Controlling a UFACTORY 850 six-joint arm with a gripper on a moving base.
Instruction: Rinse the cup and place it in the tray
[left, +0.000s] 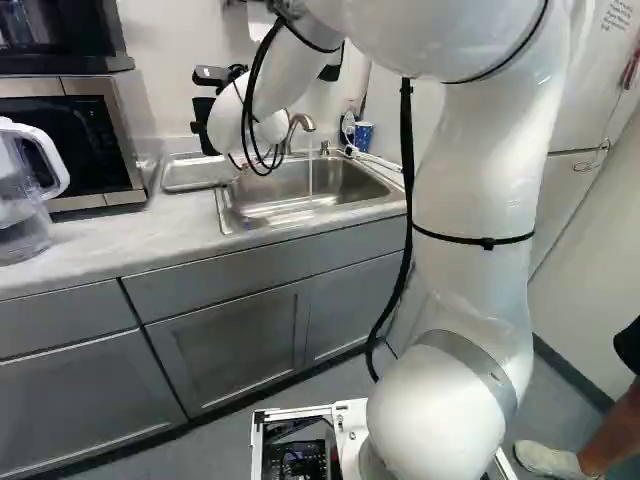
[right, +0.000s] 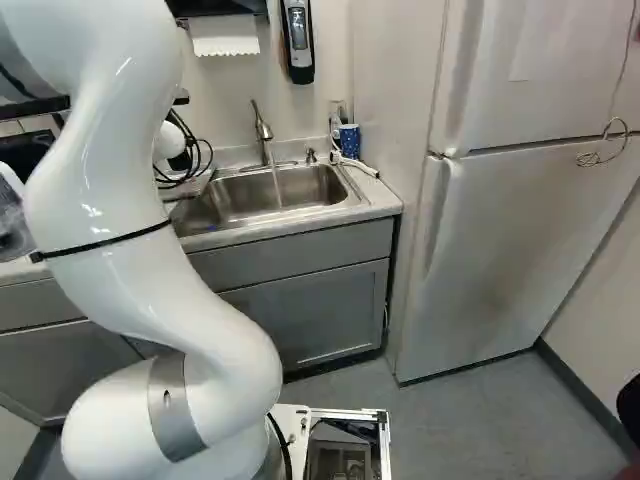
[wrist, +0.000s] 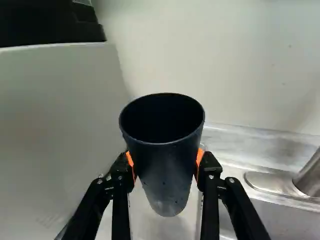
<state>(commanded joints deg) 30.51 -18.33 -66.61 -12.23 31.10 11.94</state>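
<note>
Orange-padded gripper (wrist: 165, 165) clasps dark cup (wrist: 162, 155) from both sides, below rim — probably light, stiff, slick if wet — best held there, mid-wall; faucet (wrist: 310, 177) beside gripper

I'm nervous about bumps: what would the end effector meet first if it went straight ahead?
Beyond the dark cup it grips, the end effector would probably meet the pale wall behind the sink first, though depth is unclear.
</note>
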